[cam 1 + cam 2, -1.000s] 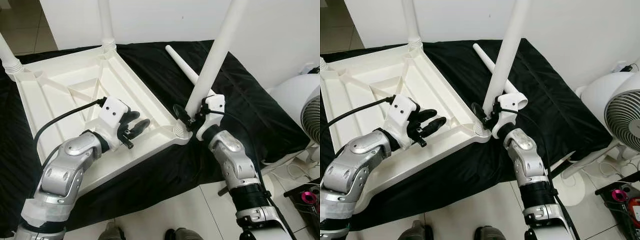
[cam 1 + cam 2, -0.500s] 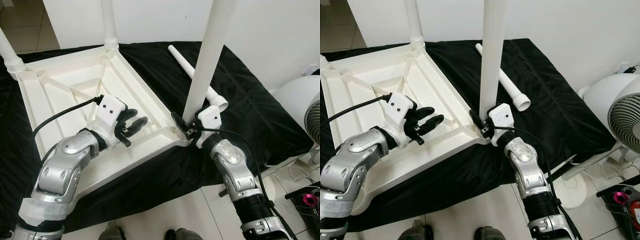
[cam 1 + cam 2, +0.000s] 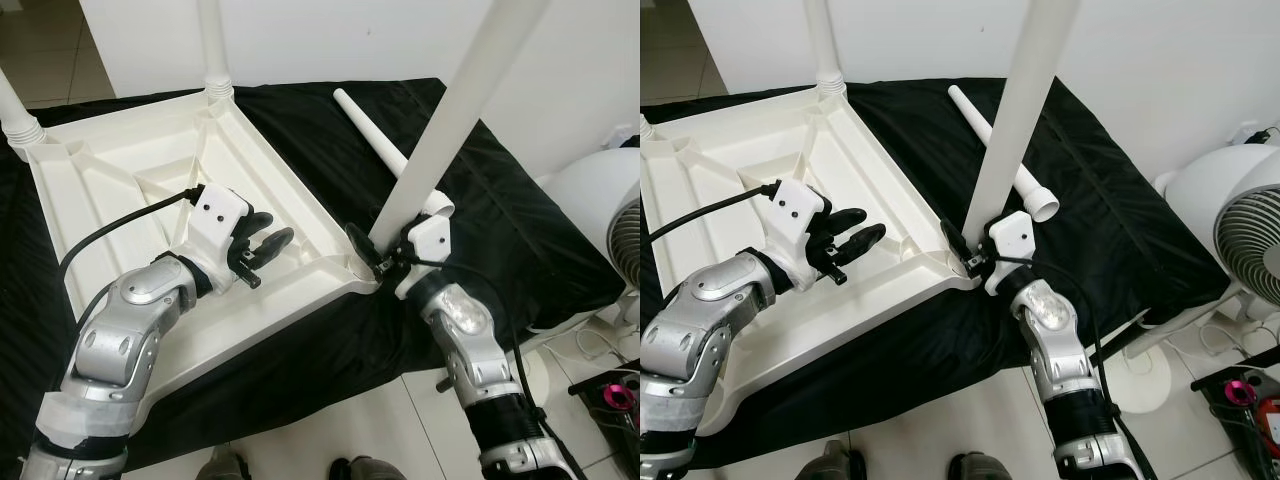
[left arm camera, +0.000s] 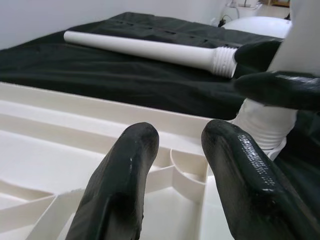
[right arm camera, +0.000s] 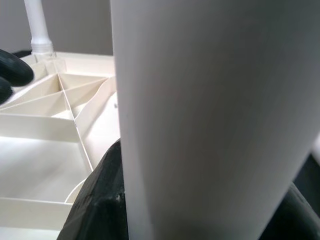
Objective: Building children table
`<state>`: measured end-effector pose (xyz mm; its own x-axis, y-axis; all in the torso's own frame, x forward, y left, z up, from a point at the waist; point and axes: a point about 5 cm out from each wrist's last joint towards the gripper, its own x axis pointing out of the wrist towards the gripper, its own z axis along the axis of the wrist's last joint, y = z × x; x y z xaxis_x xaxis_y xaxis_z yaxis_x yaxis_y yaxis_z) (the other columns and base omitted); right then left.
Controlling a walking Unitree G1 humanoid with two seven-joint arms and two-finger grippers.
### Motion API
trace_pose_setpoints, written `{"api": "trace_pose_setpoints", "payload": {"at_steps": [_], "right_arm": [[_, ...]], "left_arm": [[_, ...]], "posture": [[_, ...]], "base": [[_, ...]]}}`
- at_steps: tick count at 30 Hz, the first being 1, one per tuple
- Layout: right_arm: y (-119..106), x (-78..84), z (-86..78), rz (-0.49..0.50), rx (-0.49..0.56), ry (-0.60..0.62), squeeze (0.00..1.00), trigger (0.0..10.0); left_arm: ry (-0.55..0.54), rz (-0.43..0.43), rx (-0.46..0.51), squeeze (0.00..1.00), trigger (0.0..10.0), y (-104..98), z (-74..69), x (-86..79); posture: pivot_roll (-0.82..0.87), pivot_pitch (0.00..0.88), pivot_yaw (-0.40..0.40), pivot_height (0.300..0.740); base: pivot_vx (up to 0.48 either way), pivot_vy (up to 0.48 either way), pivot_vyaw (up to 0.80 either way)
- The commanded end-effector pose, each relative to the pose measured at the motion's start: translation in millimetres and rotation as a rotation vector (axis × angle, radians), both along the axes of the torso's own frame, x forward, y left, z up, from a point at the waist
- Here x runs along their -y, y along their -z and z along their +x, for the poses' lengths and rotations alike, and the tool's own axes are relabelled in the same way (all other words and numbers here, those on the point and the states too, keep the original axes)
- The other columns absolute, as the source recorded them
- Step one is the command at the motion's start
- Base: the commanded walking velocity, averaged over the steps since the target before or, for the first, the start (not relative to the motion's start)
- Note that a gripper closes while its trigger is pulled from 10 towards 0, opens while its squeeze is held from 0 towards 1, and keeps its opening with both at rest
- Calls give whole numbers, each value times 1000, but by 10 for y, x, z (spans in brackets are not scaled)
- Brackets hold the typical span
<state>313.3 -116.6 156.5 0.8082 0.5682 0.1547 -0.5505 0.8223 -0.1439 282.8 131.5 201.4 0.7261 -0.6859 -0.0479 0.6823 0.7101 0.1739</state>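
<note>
While the right gripper (image 3: 372, 245) clamps a tilted white leg (image 3: 455, 110) at the upturned tabletop's (image 3: 110, 190) corner, the left gripper (image 3: 262, 250) hovers parted above it; no writing is legible.

Bright, even indoor light; head views are sharp, with soft shadows under the arms. Black cloth (image 3: 520, 220) shows faint sheen. The white leg (image 5: 215, 115) close to the right wrist camera is blurred
</note>
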Motion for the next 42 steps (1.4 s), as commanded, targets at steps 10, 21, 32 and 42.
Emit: {"api": "trace_pose_setpoints", "payload": {"at_steps": [10,21,32,42], "right_arm": [[255,43,83,-131,-216,-70,0,10000],[294,26,131,-129,-264,-48,0,10000],[272,-113,79,-36,-209,126,0,10000],[210,-233,128,131,-211,419,0,10000]], "left_arm": [[-52,5,28,0,10000,-30,33,-38],[-61,0,33,0,10000,-39,24,-42],[-65,0,33,0,10000,-42,23,-55],[-54,0,35,0,10000,-46,26,-32]], "posture": [[-35,103,-38,740],[-31,105,-46,740],[-31,107,-47,740],[-27,89,-49,740]], "base": [[0,0,0],[0,0,0],[0,0,0],[0,0,0]]}}
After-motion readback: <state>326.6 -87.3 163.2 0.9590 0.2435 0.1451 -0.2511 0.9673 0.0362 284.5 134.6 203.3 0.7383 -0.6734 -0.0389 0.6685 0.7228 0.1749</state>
